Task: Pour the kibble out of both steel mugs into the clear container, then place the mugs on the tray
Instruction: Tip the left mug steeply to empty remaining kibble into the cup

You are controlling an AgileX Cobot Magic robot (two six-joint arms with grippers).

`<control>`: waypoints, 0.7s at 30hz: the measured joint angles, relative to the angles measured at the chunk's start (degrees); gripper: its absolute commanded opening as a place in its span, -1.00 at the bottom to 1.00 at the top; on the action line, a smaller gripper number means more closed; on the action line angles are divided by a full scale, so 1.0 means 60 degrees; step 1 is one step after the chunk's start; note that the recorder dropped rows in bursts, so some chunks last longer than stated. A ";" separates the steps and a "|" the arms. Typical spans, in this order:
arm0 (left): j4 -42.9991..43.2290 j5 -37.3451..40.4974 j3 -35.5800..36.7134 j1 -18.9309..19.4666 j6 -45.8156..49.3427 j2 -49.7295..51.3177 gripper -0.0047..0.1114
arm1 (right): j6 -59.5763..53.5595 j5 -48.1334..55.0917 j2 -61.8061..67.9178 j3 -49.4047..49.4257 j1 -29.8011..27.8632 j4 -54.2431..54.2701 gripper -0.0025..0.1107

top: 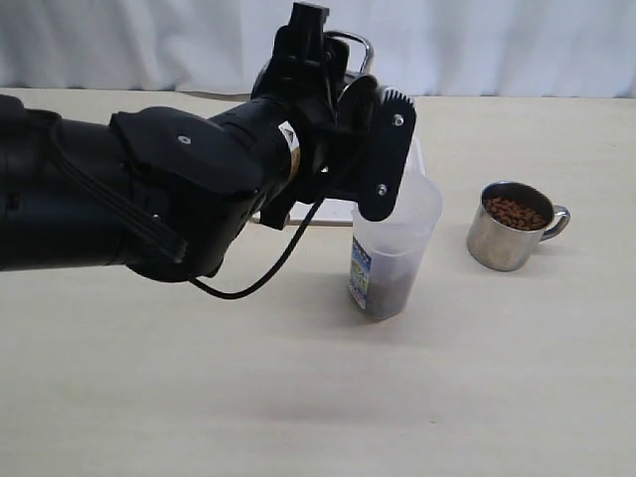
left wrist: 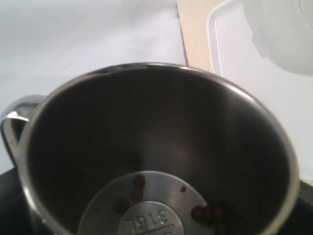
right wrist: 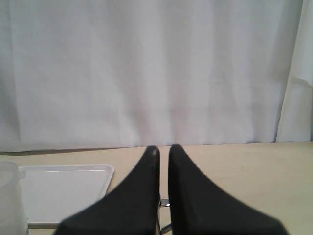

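Pale wooden table [top: 298, 397], white curtain [top: 497, 40] behind. The left gripper [top: 363, 119], jaws wide, clasps a tipped shiny steel mug [left wrist: 146, 122] above the frosted clear container [top: 397, 248], its black arm [top: 149, 189] largely hiding the white plastic tray [right wrist: 63, 188]. A second steel mug [top: 502, 243] of brown kibble [top: 515, 212] stands nearby. The right gripper [right wrist: 164, 149] is closed, empty.

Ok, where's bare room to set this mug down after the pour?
The tray looks bare where it shows, behind the clear container. Bare table spans the whole front, plus a gap between container and full mug. Crowded: above the container, where the left gripper holds the other mug.
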 measured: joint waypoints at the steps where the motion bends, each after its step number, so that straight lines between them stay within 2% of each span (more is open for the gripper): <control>1: 0.0044 0.0000 0.0000 0.0000 0.0244 0.0000 -0.92 | 0.0000 0.0000 0.0000 0.0000 0.0000 0.0000 -0.87; 5: 0.0103 0.0108 0.0000 -0.0162 0.1795 0.0000 -0.92 | 0.0000 0.0000 0.0000 0.0000 0.0000 0.0000 -0.87; 14: 0.0833 0.0314 0.0000 -0.1048 0.3528 0.0000 -0.92 | 0.0000 0.0000 0.0000 0.0000 0.0000 0.0000 -0.87; 21: 0.0888 0.0333 0.0000 -0.1265 0.5761 0.0000 -0.92 | 0.0000 0.0000 0.0000 0.0000 0.0000 0.0000 -0.87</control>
